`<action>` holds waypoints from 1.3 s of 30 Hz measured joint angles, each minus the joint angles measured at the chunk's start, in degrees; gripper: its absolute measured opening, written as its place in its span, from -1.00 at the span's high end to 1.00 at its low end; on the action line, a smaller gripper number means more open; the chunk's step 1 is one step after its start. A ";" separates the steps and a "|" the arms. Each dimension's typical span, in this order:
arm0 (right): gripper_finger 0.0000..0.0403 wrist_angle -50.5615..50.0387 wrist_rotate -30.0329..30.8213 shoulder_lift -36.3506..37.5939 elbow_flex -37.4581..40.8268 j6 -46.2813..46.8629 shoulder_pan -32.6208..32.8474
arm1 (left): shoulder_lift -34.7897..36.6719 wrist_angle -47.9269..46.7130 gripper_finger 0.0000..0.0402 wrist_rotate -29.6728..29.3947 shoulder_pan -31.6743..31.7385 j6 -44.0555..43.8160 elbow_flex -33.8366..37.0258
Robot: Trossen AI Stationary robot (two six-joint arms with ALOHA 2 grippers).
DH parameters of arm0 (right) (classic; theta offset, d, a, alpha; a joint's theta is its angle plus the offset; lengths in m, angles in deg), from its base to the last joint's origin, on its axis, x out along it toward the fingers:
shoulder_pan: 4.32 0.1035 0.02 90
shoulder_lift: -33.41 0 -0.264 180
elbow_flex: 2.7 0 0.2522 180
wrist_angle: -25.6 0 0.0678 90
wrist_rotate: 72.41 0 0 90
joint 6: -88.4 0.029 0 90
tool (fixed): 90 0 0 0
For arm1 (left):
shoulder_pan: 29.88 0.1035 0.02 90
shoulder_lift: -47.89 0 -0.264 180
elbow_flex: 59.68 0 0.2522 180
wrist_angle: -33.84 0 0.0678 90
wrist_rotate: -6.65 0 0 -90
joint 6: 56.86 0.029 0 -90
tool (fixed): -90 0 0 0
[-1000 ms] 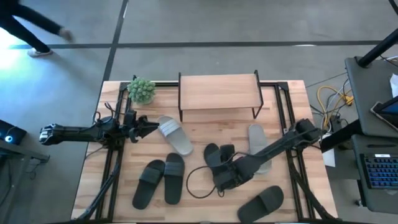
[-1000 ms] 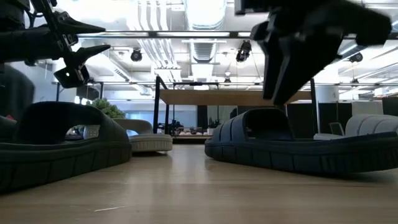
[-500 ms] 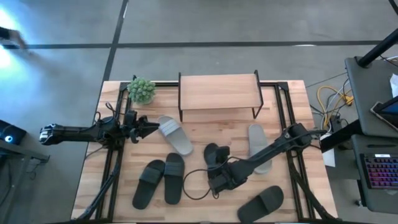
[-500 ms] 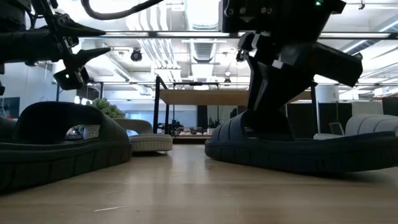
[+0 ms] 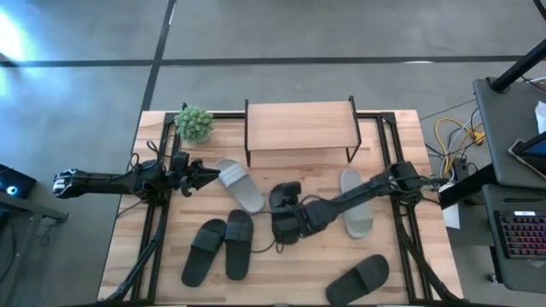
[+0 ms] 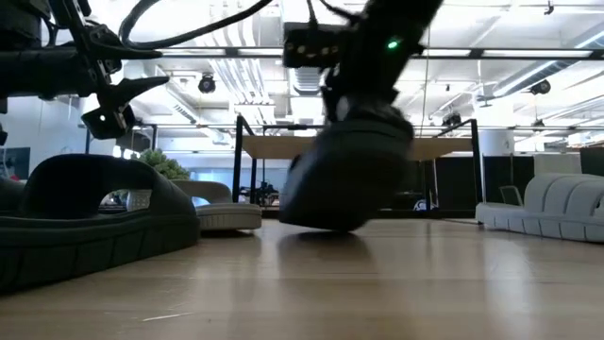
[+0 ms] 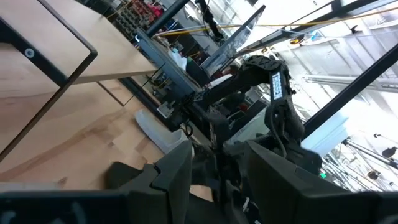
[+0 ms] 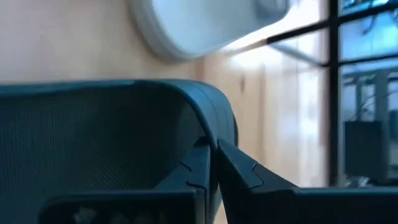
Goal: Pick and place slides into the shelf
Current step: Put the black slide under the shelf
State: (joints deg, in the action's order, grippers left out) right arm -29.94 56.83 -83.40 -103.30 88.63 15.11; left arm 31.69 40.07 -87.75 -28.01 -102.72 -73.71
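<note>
My right gripper [image 5: 285, 215] reaches from the right to the table's middle and is shut on a black slide [image 5: 287, 196], which stands tipped up [image 6: 344, 175]. My left gripper [image 5: 209, 175] hovers open at the left, level, just short of a light grey slide [image 5: 240, 184] lying flat; nothing is between its fingers [image 7: 177, 177]. The shelf [image 5: 299, 126] stands at the far middle with a bare top board. Two black slides [image 5: 220, 249] lie side by side at the near left, another [image 5: 358, 277] at the near right, and a second grey slide [image 5: 355, 203] at the right. My right gripper pinches the curved edge of the black slide's strap [image 8: 217, 127] between its two fingers [image 8: 198, 169]. The fingers slant down from the table's right side. The slide is tilted steeply, its lower end [image 6: 316, 219] at the tabletop or just above it; I cannot tell which.
A small green plant [image 5: 194, 124] stands at the far left corner beside the shelf. A dark cable loop [image 5: 263, 243] hangs from the right arm over the table near the pair of black slides. Black frame rails [image 5: 401, 222] run along both sides.
My right gripper has come toward the table's left edge, and has shut on the black slide's strap. The slide, which lay flat, has tipped up on end and shifted leftward with the gripper.
</note>
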 joint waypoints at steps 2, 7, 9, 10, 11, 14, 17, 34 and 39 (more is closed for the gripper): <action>0.94 1.81 -0.04 0.00 0.04 -3.87 -1.27 | -0.17 0.05 0.33 -0.02 0.00 -0.04 0.00; 0.94 4.26 1.34 0.23 0.09 -10.30 -4.79 | -0.17 0.06 0.33 -0.02 0.00 -0.24 0.00; 0.94 5.70 1.59 0.59 0.09 -11.95 -6.40 | -0.17 0.07 0.33 -0.02 0.00 -0.24 0.00; 0.94 6.22 1.68 0.86 0.09 -12.34 -7.21 | -0.15 0.07 0.33 -0.02 0.00 -0.24 0.00; 0.94 6.59 1.88 1.00 0.09 -12.73 -8.00 | -0.17 0.07 0.33 -0.02 0.00 -0.24 0.00; 0.94 7.03 2.43 1.18 0.09 -13.81 -10.80 | -0.17 0.06 0.33 -0.02 -0.02 -0.24 0.00; 0.94 9.55 2.36 1.15 0.19 -16.69 -13.80 | -0.26 0.03 0.33 -0.09 0.00 -0.22 0.00; 0.94 18.26 -6.84 0.52 1.93 -31.78 -18.17 | -0.24 0.07 0.33 -0.11 -0.02 -0.22 0.00; 0.94 18.27 -8.08 0.44 2.80 -34.80 -17.75 | -0.30 0.07 0.33 -0.11 -0.01 -0.22 0.00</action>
State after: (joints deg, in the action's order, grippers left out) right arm -11.68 48.74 -82.96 -100.51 53.84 -2.64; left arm 31.39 40.14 -87.86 -28.03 -102.94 -73.71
